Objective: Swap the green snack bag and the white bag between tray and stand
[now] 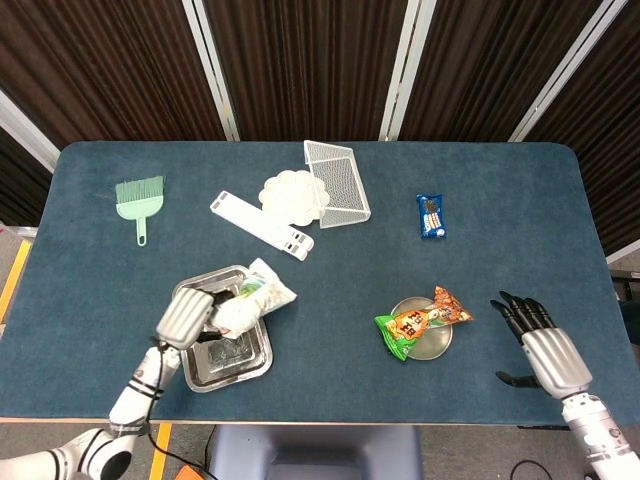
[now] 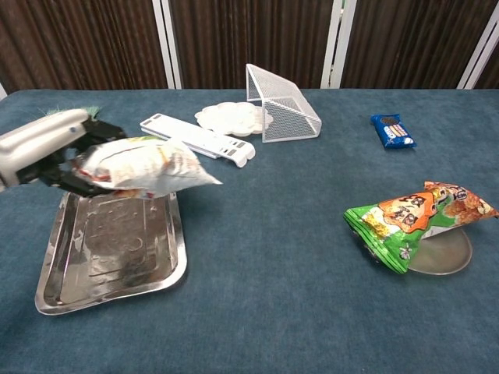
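My left hand (image 2: 47, 148) grips the white bag (image 2: 140, 165) w/ closed fingers, above the tray (image 2: 109, 253), not yet put down. Green snack bag (image 2: 405, 218) lies on the stand (image 2: 444, 253). Right hand (image 1: 540, 345) open, holds nothing. Approx. half done.

The left hand (image 1: 187, 317) is covered by a silver-grey back shell, with black fingers (image 2: 105, 129). Its forearm is white with a thin black cable. The right hand (image 1: 541, 350) is built alike: silver shell, black fingers, pale wrist.
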Controlling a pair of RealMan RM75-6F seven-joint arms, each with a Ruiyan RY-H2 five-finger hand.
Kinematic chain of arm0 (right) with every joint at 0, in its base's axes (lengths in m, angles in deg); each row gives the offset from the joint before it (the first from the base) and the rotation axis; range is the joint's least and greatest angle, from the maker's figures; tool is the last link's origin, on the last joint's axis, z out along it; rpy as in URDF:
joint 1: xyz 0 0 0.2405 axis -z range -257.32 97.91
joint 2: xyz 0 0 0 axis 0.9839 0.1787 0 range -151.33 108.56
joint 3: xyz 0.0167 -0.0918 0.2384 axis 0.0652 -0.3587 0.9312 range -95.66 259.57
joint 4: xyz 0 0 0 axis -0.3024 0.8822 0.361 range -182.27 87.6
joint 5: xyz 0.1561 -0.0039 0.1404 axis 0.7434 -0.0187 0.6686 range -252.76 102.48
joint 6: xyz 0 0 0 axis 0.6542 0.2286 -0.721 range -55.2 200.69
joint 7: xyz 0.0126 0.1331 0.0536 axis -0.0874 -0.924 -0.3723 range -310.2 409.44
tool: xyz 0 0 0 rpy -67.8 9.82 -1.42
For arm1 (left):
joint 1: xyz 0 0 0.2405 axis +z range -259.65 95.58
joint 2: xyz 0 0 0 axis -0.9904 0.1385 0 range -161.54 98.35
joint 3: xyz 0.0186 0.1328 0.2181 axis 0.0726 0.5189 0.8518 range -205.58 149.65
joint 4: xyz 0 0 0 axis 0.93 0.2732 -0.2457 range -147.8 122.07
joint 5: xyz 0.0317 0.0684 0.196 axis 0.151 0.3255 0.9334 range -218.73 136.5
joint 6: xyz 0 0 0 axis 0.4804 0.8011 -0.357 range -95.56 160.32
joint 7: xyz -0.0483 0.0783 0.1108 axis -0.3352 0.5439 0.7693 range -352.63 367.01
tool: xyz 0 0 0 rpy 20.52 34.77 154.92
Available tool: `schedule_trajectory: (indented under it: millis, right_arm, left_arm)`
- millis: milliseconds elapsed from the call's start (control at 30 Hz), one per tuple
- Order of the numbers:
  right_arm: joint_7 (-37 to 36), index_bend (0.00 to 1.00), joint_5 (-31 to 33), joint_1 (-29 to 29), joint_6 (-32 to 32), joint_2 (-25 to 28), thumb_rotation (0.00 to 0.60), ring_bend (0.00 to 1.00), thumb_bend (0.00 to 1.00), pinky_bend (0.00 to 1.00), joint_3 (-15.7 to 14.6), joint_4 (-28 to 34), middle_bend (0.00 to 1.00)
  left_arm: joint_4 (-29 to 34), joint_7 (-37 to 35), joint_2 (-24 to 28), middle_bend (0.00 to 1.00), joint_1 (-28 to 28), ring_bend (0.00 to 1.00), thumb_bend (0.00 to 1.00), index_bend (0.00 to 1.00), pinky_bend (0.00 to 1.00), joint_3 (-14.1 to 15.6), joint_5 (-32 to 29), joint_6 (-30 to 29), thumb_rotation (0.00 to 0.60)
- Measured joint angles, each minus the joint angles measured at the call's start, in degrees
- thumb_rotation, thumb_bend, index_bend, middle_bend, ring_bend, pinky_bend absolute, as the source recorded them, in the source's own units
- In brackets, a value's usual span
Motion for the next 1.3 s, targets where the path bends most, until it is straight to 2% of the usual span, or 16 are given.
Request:
schedule_trajectory:
  millis: [100,200,267,300,367,433,700,900,1100,1300]
  right_arm:
    - [1.05,0.0,-0.01,0.13,-0.08,-0.31,0.6,0.0,0.12,0.0,-0.02,0.39,0.0]
    - [1.98,0.0,-0.07,0.28,0.0,-0.64,0.6,0.0,0.12,0.0,-0.02,0.59,0.0]
    - [2.55,0.0,-0.06,0.33,-0.1,-0.82,0.6,0.0,0.12,0.0,-0.04,0.73,0.0]
    - [2.76,0.0,-0.04,0.34,-0.2,-0.89,0.6,0.0,0.12,0.0,-0.05,0.79,0.0]
    - [2.94,0.0,-0.04,0.33,-0.43,-0.99,0.6,0.0,0.12,0.0,-0.06,0.87,0.0]
    - [2.87,0.0,-0.06,0.29,-0.54,-1.0,0.6,0.0,0.12,0.0,-0.05,0.83,0.0]
    - [2.02,0.0,-0.24,0.05,-1.09,-0.82,0.6,0.0,0.12,0.0,-0.06,0.67,0.0]
    - [1.21,0.0,-0.88,0.18,-0.64,-0.44,0.6,0.0,0.12,0.0,-0.19,0.74,0.0]
    - [0.68,0.0,-1.54,0.31,-0.37,-0.21,0.6,0.0,0.12,0.0,-0.42,0.79,0.0]
    - [0.29,0.0,-1.83,0.19,-0.54,-0.18,0.6,0.0,0.12,0.0,-0.47,0.57,0.0]
  left_arm:
    - [-1.9,-2.23,1.42,0.83,2.43,0.7,0.47,0.66,0.7,1.68,-0.54,-0.95,0.6]
    - [-2.65,-4.23,2.04,0.67,4.03,0.58,0.44,0.46,0.59,3.63,-0.68,-0.98,0.6]
    - [-3.02,-4.32,2.25,0.43,4.31,0.36,0.41,0.18,0.43,4.7,-0.65,-0.2,0.6]
    - [-3.0,-4.05,2.35,0.3,4.31,0.24,0.4,0.07,0.35,4.95,-0.69,0.4,0.6]
    - [-2.32,-3.22,2.73,0.09,4.18,0.06,0.39,0.0,0.22,5.39,-0.94,2.13,0.6]
    - [-0.95,-2.37,3.1,0.0,4.01,0.0,0.39,0.0,0.13,5.52,-1.11,3.11,0.6]
    - [5.85,4.24,4.77,0.0,3.0,0.0,0.37,0.0,0.03,5.25,0.39,3.21,0.6]
    - [10.14,8.41,6.02,0.0,2.43,0.0,0.35,0.0,0.02,4.77,-2.31,5.72,0.6]
    - [11.5,11.1,5.83,0.0,1.69,0.0,0.35,0.0,0.02,4.9,-3.2,7.73,0.6]
    - [14.7,19.18,7.69,0.0,1.29,0.0,0.36,0.0,0.02,5.59,-6.82,9.86,0.6]
